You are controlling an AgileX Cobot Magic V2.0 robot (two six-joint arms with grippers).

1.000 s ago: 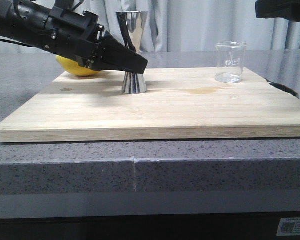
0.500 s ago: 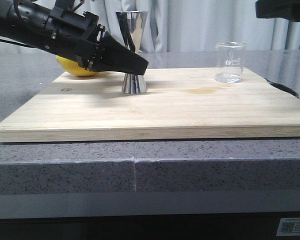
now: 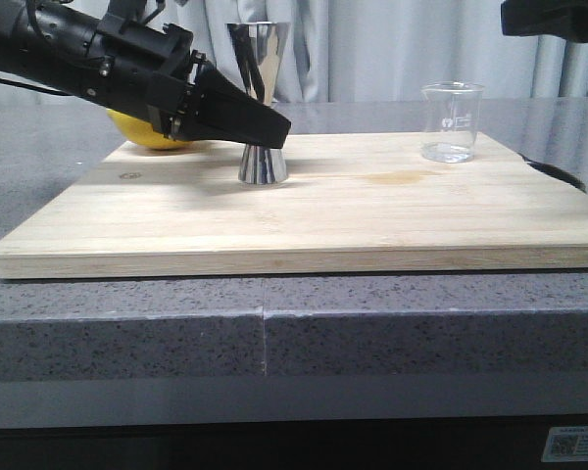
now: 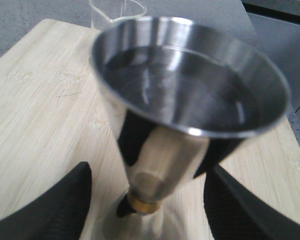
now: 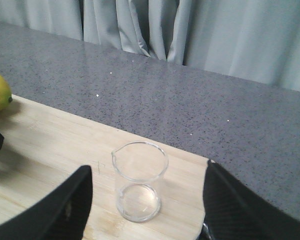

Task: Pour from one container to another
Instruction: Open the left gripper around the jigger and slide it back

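Our left gripper [image 4: 145, 200] stood open astride the jigger's [image 3: 261, 103] waist mid-board to steady it, while our right gripper [image 5: 145, 210], open and empty, hovered higher than the beaker [image 3: 452, 121] and off to its right.

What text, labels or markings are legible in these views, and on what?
Nothing reads clearly.
Beaker: faint white printed marks on the glass, too small to read.
Sticker on the front panel below the counter, at the front view's lower right corner: a code square and small print, too blurred to read.
Jigger, cutting board, lemon: no markings visible.
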